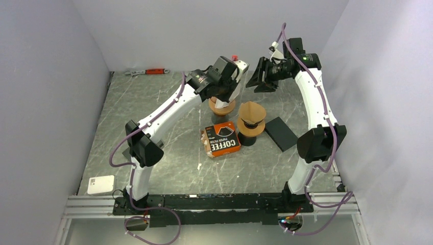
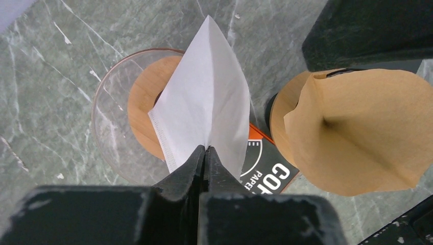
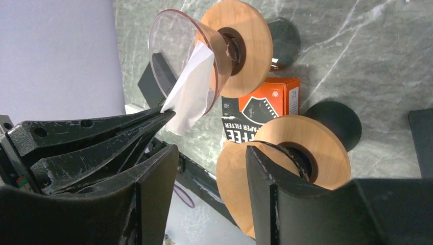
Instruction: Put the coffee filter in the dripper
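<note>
Pinched by one edge in the left claw [image 2: 204, 153], jaws pressed flat together on the paper: the white filter [image 2: 204, 97]. Runs straight out from the tips, long axis in line with the fingers, pointed end leading. Lies directly over the mouth of the glass dripper [image 2: 110, 117] on the desk [image 1: 138, 102]; from the right wrist, looks to reach just inside the glass rim, not seated (folded flat rather than spread into a cone). So, judged from here: down along that same axis, toward the hole in the wooden collar, then release. Standing apart and empty, beside the left arm and near the same dripper: the right claw [image 3: 210, 153], well placed to help spread the paper. Just beside, a second dripper carrying a brown filter [image 2: 357, 132], with the orange filter box [image 1: 221, 139] between the two.
</note>
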You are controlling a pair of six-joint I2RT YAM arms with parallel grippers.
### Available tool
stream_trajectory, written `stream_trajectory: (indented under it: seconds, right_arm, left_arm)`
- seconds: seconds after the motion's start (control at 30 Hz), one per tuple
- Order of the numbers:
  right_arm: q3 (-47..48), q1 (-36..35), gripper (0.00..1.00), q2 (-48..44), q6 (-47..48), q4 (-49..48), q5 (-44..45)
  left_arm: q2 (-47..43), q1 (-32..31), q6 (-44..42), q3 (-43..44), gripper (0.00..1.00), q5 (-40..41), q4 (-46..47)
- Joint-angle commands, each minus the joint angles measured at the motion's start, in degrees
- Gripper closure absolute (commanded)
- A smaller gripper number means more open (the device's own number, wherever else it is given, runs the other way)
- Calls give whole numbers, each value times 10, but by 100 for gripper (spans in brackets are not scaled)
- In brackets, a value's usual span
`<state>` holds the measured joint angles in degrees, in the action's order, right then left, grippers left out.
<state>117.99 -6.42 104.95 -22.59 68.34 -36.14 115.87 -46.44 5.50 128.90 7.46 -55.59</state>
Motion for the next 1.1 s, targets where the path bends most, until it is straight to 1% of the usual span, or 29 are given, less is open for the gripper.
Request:
stream_trajectory:
  seconds: [0.0, 0.13, 0.27, 0.33, 0.43, 0.53, 0.57, 0.7, 0.9, 0.97, 1.07]
  right_arm:
    - [-9, -12, 43, -37, 29, -45, -17]
    - [-17, -32, 39, -41, 24, -67, -13]
    - [-8, -64, 30, -28, 15, -82, 3]
    - [8, -80, 28, -15, 11, -86, 11]
    - [35, -91, 28, 5, 7, -79, 27]
    - [47, -95, 30, 17, 11, -66, 43]
    - [44, -97, 32, 17, 14, -64, 50]
    - [38, -98, 34, 19, 27, -58, 60]
    - [59, -98, 35, 37, 37, -48, 71]
    - [72, -99, 34, 39, 37, -54, 58]
    - [66, -99, 29, 26, 32, -78, 32]
  left_arm:
    - [-14, -2, 19, 34, 100, 15, 12]
    - [-30, 2, 66, 31, 100, 23, 26]
    - [-53, 15, 135, 16, 100, 8, 43]
    - [-62, 25, 168, 7, 100, -2, 50]
    - [-71, 37, 208, -6, 100, -14, 54]
    - [-82, 50, 257, -17, 100, -16, 53]
    - [-87, 54, 265, -26, 100, -23, 61]
    - [-102, 58, 279, -45, 100, -22, 78]
    - [-123, 66, 293, -74, 100, -34, 101]
    - [-124, 67, 295, -77, 100, -33, 99]
    - [-120, 70, 298, -75, 100, -40, 92]
